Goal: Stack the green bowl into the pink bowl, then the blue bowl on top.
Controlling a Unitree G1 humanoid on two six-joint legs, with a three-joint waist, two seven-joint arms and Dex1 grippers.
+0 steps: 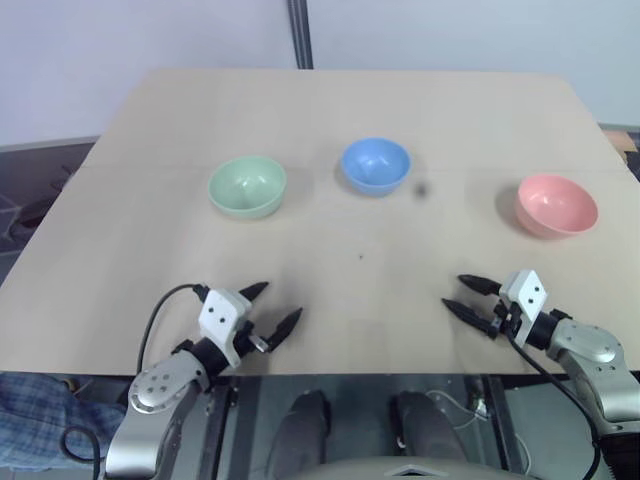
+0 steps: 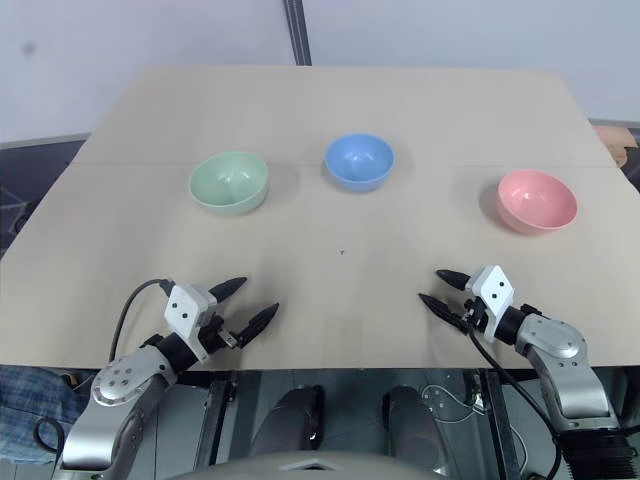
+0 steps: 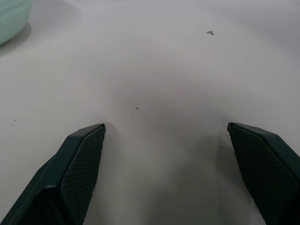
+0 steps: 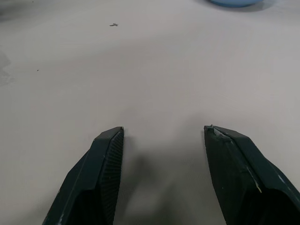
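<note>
The left gripper [image 1: 272, 305] and right gripper [image 1: 466, 297] are held over the desk's [image 1: 330, 100] near edge, jaws released and empty; mid-desk, well apart, are set the green bowl [image 1: 247, 186] leftward, the blue bowl [image 1: 376, 165] centrally, the pink bowl [image 1: 557, 205] by the right edge.

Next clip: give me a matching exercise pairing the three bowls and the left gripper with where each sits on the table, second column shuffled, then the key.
Column 1
1. green bowl
2. blue bowl
3. pink bowl
4. left gripper

Column 2
A. far right of the table, alone
B. near edge, fingers open, holding nothing
C. middle of the row, farthest back
D. left end of the row

Pairs: 1-D, 2-C, 3-A, 4-B
</note>
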